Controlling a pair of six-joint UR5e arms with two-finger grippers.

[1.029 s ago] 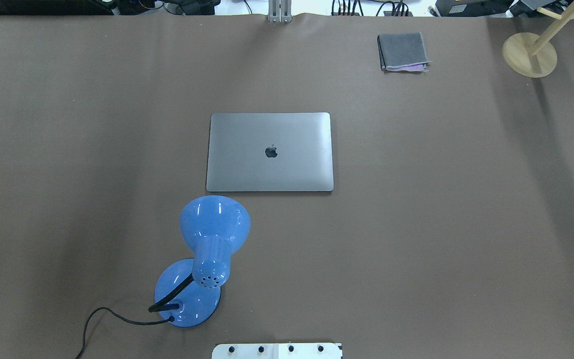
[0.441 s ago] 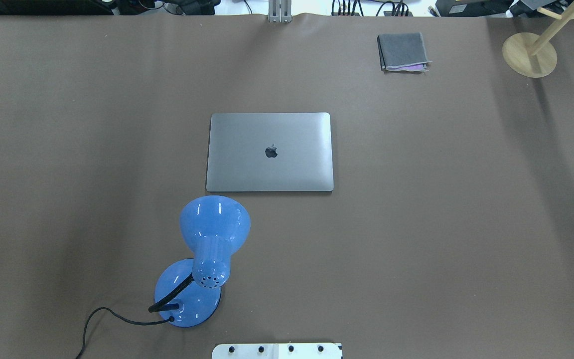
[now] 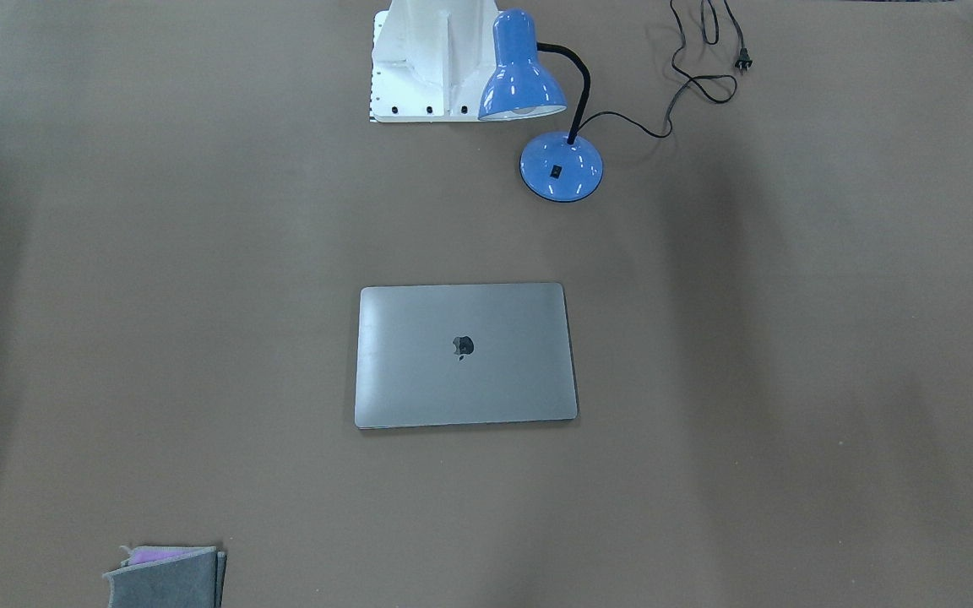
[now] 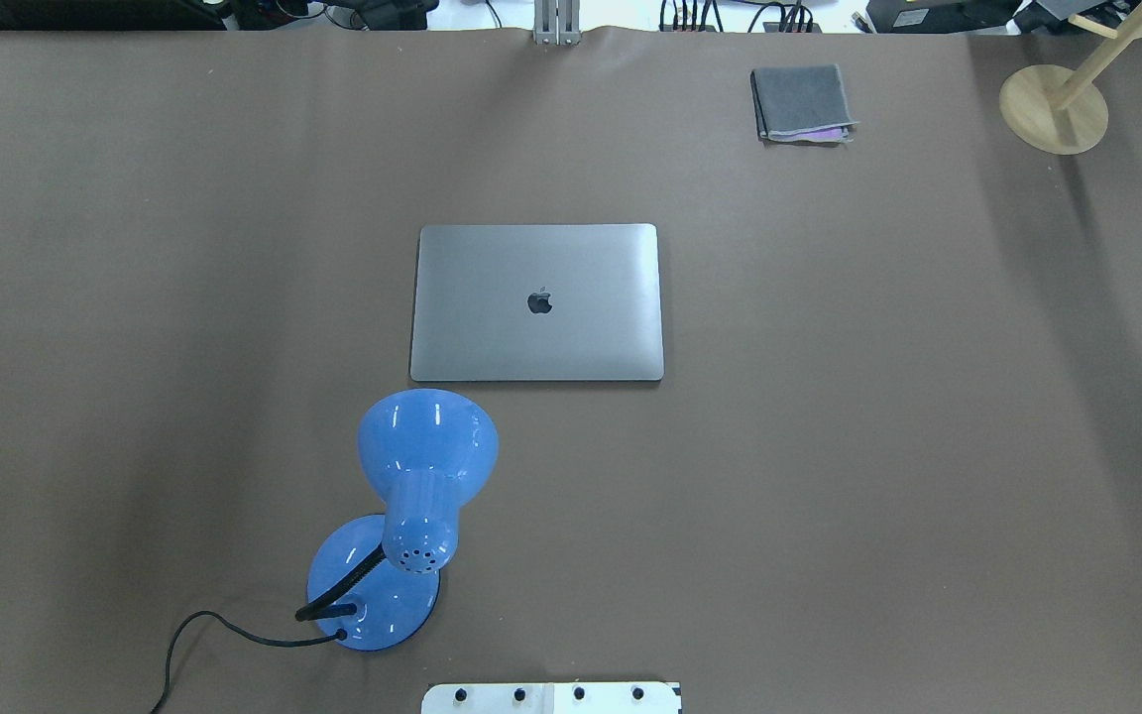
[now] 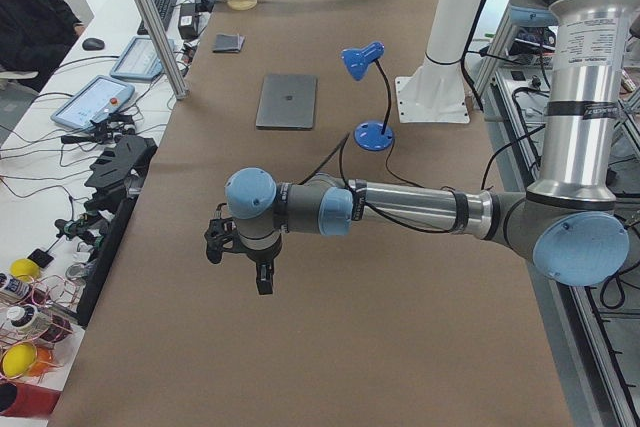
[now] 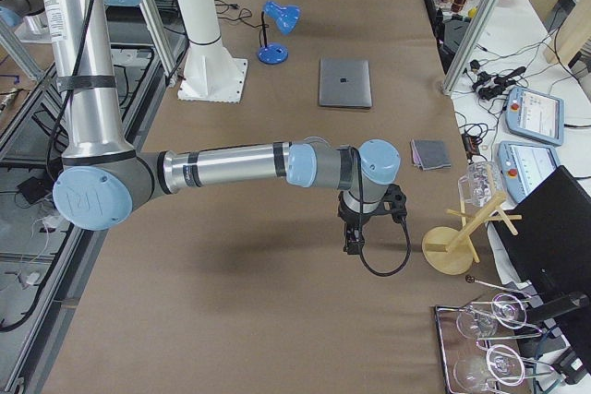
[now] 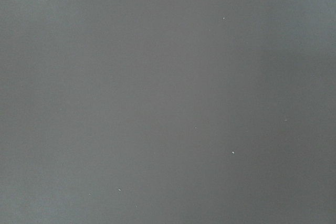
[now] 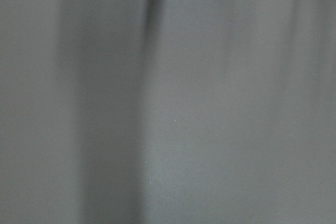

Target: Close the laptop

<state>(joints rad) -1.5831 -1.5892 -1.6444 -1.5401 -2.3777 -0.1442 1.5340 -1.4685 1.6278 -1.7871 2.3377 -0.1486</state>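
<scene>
The space-grey laptop (image 4: 536, 337) lies flat at the table's middle with its lid down and the dark apple logo facing up. It also shows in the front view (image 3: 465, 380), the left side view (image 5: 287, 100) and the right side view (image 6: 345, 82). My left gripper (image 5: 240, 265) hangs over bare table far from the laptop, seen only in the left side view. My right gripper (image 6: 362, 239) hangs over the table near a wooden stand, seen only in the right side view. I cannot tell whether either is open or shut. Both wrist views show only bare table.
A blue desk lamp (image 4: 412, 516) with a black cord stands between the laptop and the robot base (image 4: 551, 697). A folded grey cloth (image 4: 801, 102) lies at the far right. A wooden stand (image 4: 1054, 107) sits at the far right corner.
</scene>
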